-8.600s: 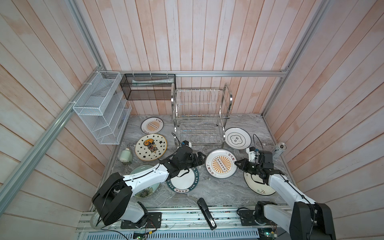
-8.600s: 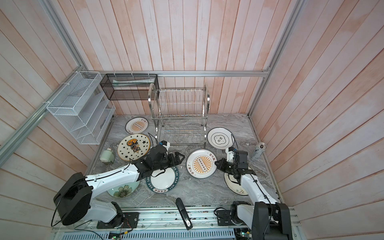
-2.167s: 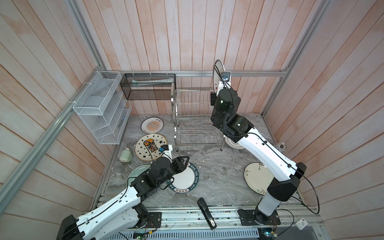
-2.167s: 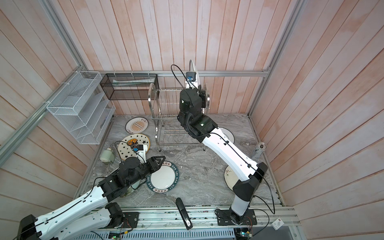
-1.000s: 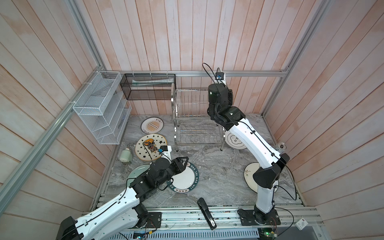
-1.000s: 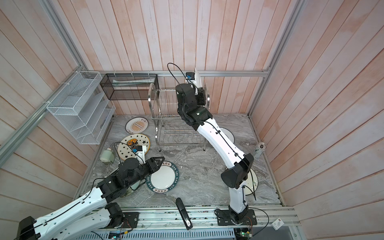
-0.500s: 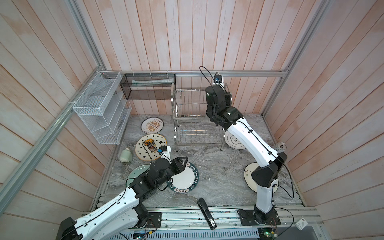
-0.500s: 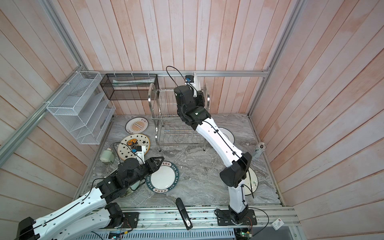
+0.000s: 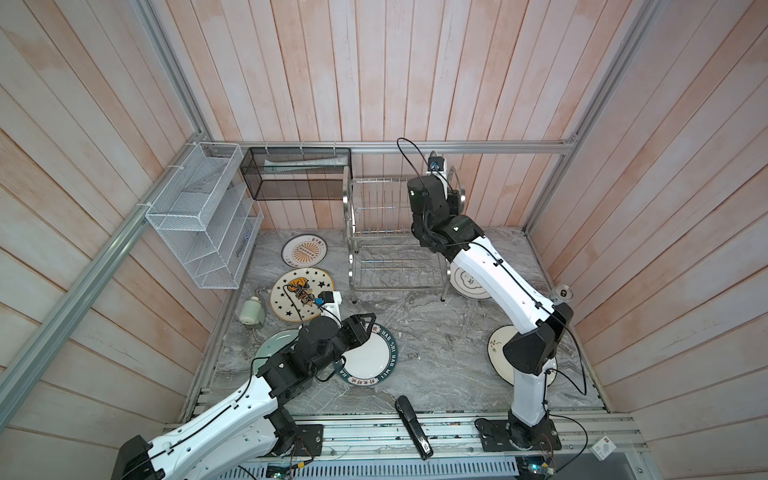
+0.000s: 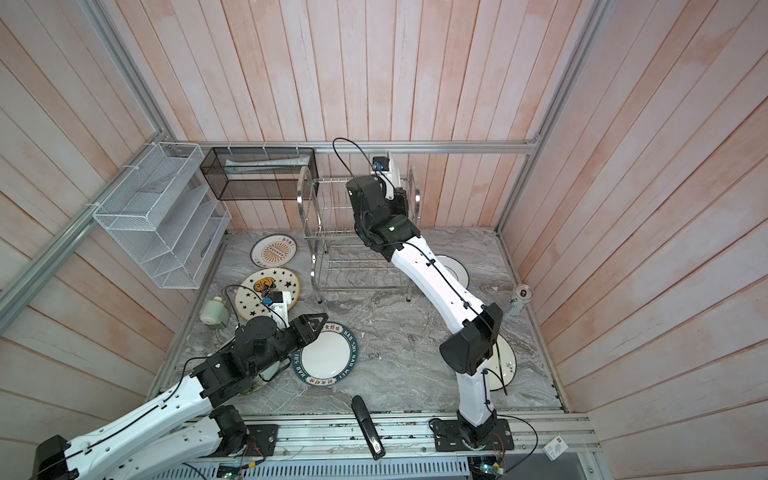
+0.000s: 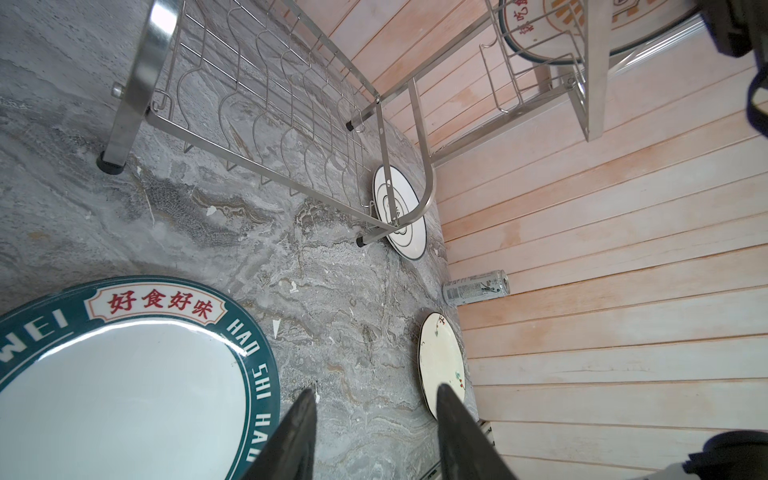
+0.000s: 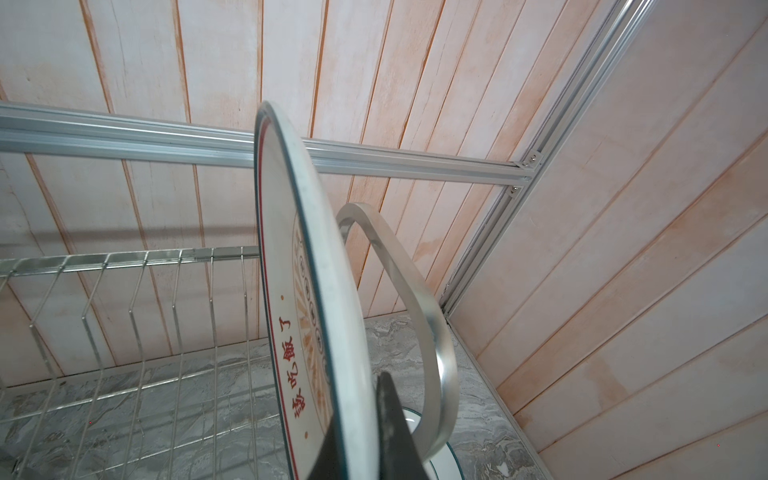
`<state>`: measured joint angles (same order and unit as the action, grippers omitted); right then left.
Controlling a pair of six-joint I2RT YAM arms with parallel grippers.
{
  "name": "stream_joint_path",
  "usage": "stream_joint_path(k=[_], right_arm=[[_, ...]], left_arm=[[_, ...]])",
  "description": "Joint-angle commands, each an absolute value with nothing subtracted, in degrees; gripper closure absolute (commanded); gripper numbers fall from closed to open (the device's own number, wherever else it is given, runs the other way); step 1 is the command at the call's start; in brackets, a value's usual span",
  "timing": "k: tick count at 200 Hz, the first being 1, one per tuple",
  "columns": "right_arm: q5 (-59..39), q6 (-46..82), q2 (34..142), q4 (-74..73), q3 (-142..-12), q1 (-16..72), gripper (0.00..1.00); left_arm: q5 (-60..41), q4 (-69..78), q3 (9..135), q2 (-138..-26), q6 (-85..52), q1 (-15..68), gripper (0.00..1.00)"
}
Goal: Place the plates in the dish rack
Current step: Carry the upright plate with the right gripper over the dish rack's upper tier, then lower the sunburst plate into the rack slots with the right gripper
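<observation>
My right gripper [image 12: 357, 399] is shut on the rim of an orange sunburst plate [image 12: 307, 291], which it holds upright over the right end of the dish rack's [image 9: 386, 232] top tier, next to the arched side frame [image 12: 419, 299]. In a top view the plate shows as a thin white edge [image 10: 394, 172]. My left gripper [image 11: 374, 392] stands open with nothing in it, over the far edge of the teal lettered plate [image 9: 370, 357] on the table. A star plate [image 9: 299, 291] and a second sunburst plate [image 9: 304, 252] lie left of the rack.
A pale green plate [image 9: 272, 349] lies partly under the left arm. A white plate [image 9: 469, 286] and a cream plate [image 9: 498, 345] are partly hidden by the right arm. Also here: white mesh organizer [image 9: 203, 220], black basket [image 9: 297, 178], small bottle [image 9: 251, 312], can [image 9: 562, 292], black bar [image 9: 411, 426].
Over the last second the right gripper has carried the upright plate a little left and down toward the rack's top tier. The left arm has not moved.
</observation>
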<state>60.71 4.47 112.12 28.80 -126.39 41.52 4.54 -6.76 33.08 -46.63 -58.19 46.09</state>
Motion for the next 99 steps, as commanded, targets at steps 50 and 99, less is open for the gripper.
stream_joint_path(k=[50,99], right_arm=[[61.00,5.13,108.30,27.05,-124.17,41.22,1.00],[60.74,3.99,105.88,25.38,-123.17,41.30,1.00]], left_arm=[[4.48,-6.86,32.78,-46.19,-58.19,46.28,0.52],[4.22,-6.33,33.13,-46.67,-58.10,46.32,0.52]])
